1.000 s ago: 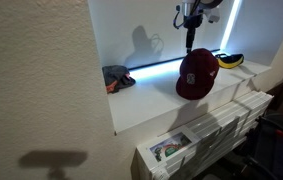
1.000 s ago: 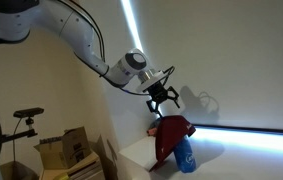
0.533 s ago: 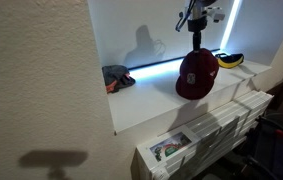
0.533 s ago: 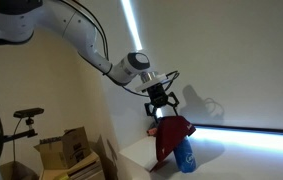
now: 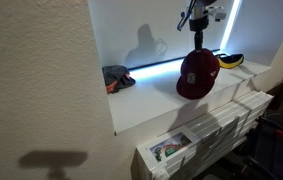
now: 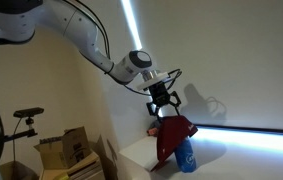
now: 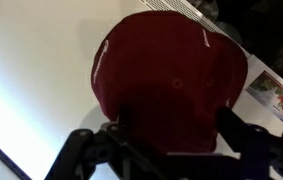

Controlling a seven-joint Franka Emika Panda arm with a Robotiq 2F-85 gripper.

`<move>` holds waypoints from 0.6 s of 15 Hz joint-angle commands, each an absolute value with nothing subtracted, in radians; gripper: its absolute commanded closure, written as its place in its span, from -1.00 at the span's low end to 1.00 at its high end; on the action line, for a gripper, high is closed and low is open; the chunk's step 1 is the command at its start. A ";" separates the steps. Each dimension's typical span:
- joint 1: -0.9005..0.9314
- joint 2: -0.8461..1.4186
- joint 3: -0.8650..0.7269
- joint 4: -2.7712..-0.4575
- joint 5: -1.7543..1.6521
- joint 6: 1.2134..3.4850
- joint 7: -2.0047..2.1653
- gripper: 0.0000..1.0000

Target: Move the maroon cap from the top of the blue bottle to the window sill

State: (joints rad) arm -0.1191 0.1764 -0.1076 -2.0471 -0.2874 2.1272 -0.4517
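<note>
The maroon cap (image 5: 197,76) sits on top of the blue bottle (image 6: 185,158), whose lower part shows under the cap (image 6: 171,135) in an exterior view. In the wrist view the cap (image 7: 171,80) fills the middle. My gripper (image 5: 197,42) hangs just above the cap's crown, also seen in an exterior view (image 6: 163,106). Its fingers (image 7: 171,125) are open, spread on either side of the cap's near part, empty. The white window sill (image 5: 151,92) carries the bottle.
A grey and orange cap (image 5: 117,76) lies on the sill at the left. A black and yellow cap (image 5: 230,59) lies at the sill's right end. A radiator stands below the sill. A lit blind (image 5: 151,30) backs the sill.
My gripper has come down and a little to the right, closer to the top of the maroon cap. The cap and bottle have not moved.
</note>
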 commanded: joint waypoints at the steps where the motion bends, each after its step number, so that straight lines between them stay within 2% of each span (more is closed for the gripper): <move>1: -0.092 0.198 -0.083 -2.001 -0.289 2.091 -0.362 -0.18; 6: -0.017 0.281 -0.030 -1.860 -0.293 2.019 -0.221 0.57; 9: 0.015 0.326 -0.017 -1.791 -0.298 1.977 -0.171 0.95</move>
State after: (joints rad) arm 0.0000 0.2616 -0.0276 -1.8864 -0.2888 2.0391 -0.2078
